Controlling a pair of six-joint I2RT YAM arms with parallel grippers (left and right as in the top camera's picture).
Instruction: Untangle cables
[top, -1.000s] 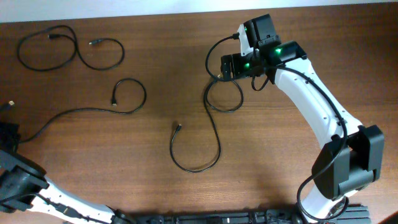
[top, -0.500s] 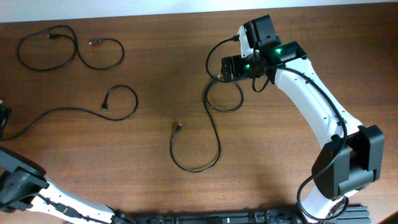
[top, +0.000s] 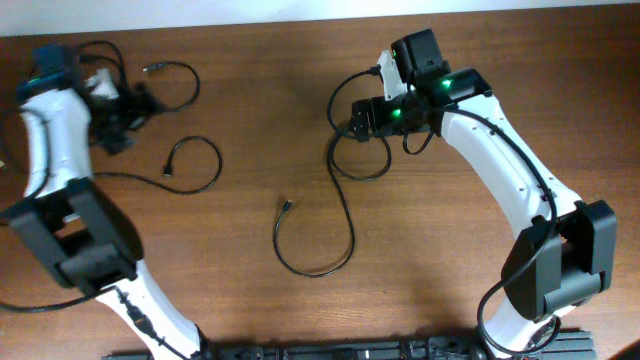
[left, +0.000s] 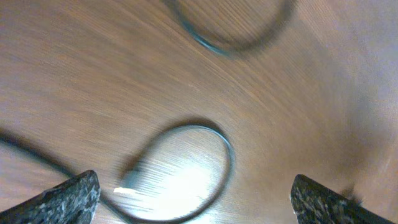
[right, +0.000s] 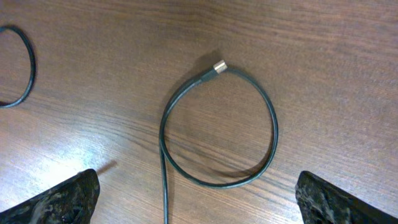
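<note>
Overhead down, wrist views close on cables (right: 275, 132)

Nothing legible in any view: no lettering, brand, number or sign can be read on the table (top: 250, 60) or on the cables (right: 161, 134). The left wrist view is blurred, so any small print there could not be made out.
</note>
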